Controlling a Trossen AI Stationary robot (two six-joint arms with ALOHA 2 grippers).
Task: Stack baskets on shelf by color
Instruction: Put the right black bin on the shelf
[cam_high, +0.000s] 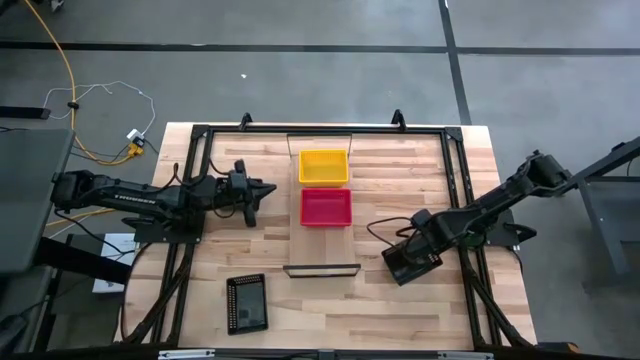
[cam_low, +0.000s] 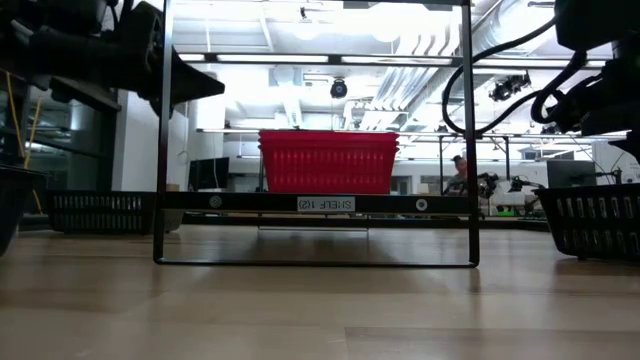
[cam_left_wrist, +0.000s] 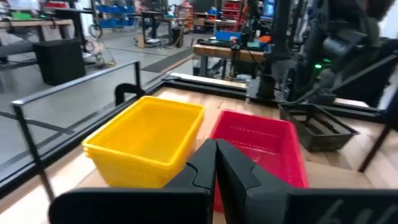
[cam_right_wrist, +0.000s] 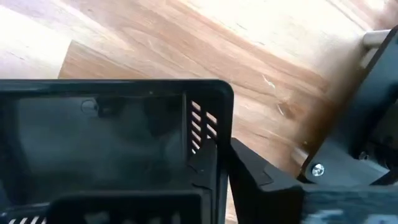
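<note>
A yellow basket stack (cam_high: 324, 166) and a red basket stack (cam_high: 326, 207) sit side by side on the pale shelf plank (cam_high: 322, 245), yellow farther back; both also show in the left wrist view, yellow baskets (cam_left_wrist: 149, 140) and red baskets (cam_left_wrist: 261, 146). My left gripper (cam_high: 262, 190) hovers shut just left of the red stack, touching nothing. My right gripper (cam_high: 408, 262) is shut on a black basket (cam_high: 414, 262) right of the shelf's near end. A second black basket (cam_high: 246, 302) lies flat on the tabletop near the front left. My right gripper holds the black basket by one wall close to a corner (cam_right_wrist: 219, 155). One finger (cam_right_wrist: 255, 177) lies against the wall's outside; the other is hidden inside the basket. The fingers come slanting down from the table's right. In the low view the basket (cam_low: 590, 220) stays low at the tabletop.
The shelf's thin dark end bars (cam_high: 322, 268) rise at the plank's near end and frame the red stack in the low view (cam_low: 328, 160). Dark frame rails (cam_high: 190, 180) run along the table's left and right sides. Bare wood lies between the shelf and the loose black basket.
</note>
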